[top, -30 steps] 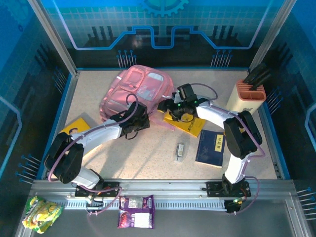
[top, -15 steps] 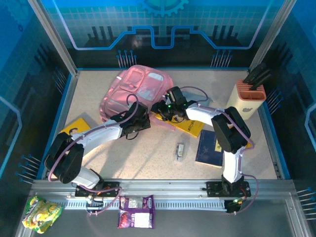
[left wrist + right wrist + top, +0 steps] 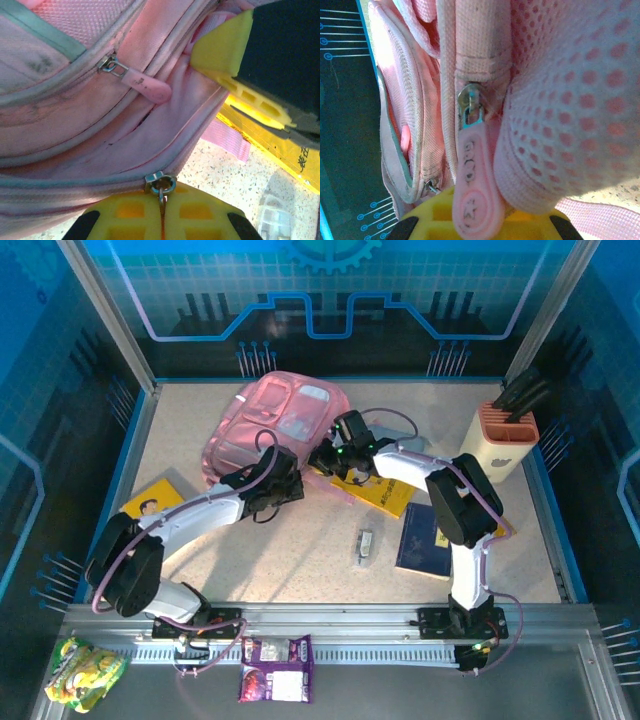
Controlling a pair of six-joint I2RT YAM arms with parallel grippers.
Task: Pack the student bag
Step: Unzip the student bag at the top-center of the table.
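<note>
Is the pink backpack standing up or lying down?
Lying down. The student bag rests flat on the table, with its pale front pockets facing up toward the top camera.

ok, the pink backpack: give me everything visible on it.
The student bag is soft pink fabric with pale grey-white front panels, mesh padding and pink straps, lying front-up at the far left-centre of the table. The left gripper is shut on a metal zip slider at its near edge; the right gripper is at its near-right side, shut on a pink pull tab.
</note>
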